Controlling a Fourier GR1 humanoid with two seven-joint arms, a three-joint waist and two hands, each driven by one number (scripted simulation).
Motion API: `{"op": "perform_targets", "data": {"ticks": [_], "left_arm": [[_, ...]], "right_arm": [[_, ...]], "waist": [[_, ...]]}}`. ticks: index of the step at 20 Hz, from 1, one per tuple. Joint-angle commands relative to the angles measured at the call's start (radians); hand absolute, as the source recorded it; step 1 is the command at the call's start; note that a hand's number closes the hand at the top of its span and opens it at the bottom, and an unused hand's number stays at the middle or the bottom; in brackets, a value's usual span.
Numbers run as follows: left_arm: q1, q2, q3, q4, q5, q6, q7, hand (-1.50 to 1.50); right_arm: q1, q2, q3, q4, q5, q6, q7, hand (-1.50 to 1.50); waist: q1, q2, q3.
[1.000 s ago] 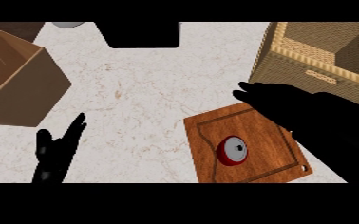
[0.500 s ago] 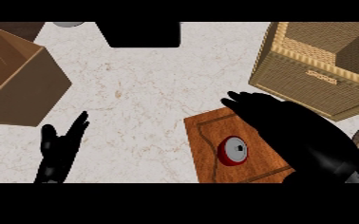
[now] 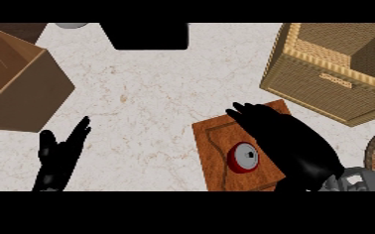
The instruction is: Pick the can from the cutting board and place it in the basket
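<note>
Grey-topped, one red can [image 3: 244,157] lies on the one wooden cutting board [image 3: 216,138], the right hand [image 3: 282,131] open just beside it at two o'clock. One wicker basket [image 3: 316,77] sits at one o'clock; the left hand [image 3: 60,156] rests open at seven o'clock.

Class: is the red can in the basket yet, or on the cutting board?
On the wooden cutting board: the red can sits there, outside the wicker basket.

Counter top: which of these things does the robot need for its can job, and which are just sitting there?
Needed: can, cutting board, basket, right hand above the board.

Just there: brown box, dark object at the far edge, resting left hand.
</note>
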Motion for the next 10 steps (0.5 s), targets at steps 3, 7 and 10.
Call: {"op": "perform_targets", "data": {"ticks": [3,7,10], "left_arm": [[-0.011,0.001,0.028,0.046,0.007,-0.009,0.046,0.0],[-0.022,-0.039,0.02,0.127,-0.022,0.003,-0.036,0.0],[-0.044,-0.068,-0.028,0.061,-0.063,0.044,0.051,0.0]], "right_arm": [[0.055,0.043,-0.025,0.057,0.097,0.02,-0.075,-1.5],[0.092,0.105,-0.005,0.08,0.18,-0.017,-0.116,-1.5],[0.122,0.123,0.023,0.089,0.236,-0.016,-0.136,-1.5]], "waist": [[-0.002,0.007,-0.011],[-0.004,0.008,-0.011],[-0.005,0.007,-0.01]]}}
